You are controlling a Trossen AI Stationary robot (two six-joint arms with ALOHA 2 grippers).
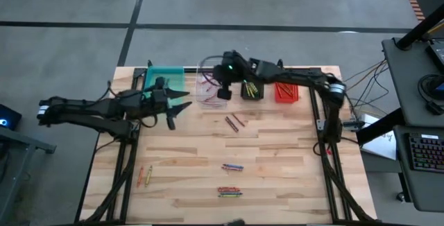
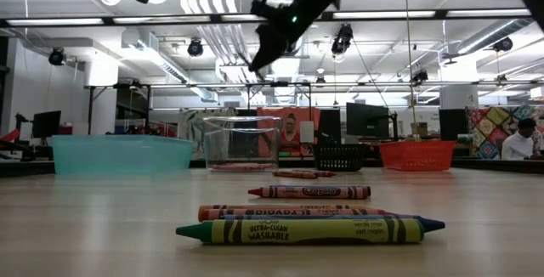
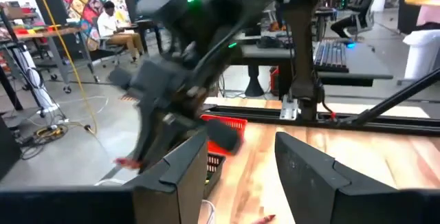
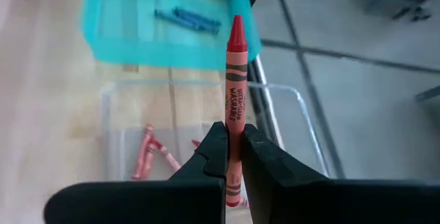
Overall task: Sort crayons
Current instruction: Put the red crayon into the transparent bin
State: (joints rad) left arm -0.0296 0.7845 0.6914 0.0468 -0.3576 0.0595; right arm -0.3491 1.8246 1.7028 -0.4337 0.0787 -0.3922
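My right gripper [image 1: 223, 92] hangs over the clear bin [image 1: 208, 87] at the far side of the table, shut on a red crayon [image 4: 235, 80]. That bin holds a few red crayons [image 4: 147, 152]. The teal bin [image 4: 137, 31] beside it holds blue crayons [image 4: 189, 18]. My left gripper [image 1: 179, 108] is open and holds nothing, raised near the teal bin's front. Loose crayons lie flat on the table: two reddish [image 1: 234, 122], a small group [image 1: 232, 167], another group [image 1: 230, 192] and two near the left edge [image 1: 144, 176]. My right gripper pinches the red crayon's wrapped body [image 4: 234, 136] between its two fingers. The crayon lies along the fingers, its rear half between them and its pointed tip [image 4: 236, 26] sticking out ahead. The fingers slant down from the table's right side. The crayon is lifted clear above the clear bin.
A black bin [image 1: 252, 89] and a red bin [image 1: 286, 92] stand to the right of the clear bin along the far edge. The right arm reaches across above them. Bare wood lies between the bins and the loose crayons. People sit at desks beyond the table.
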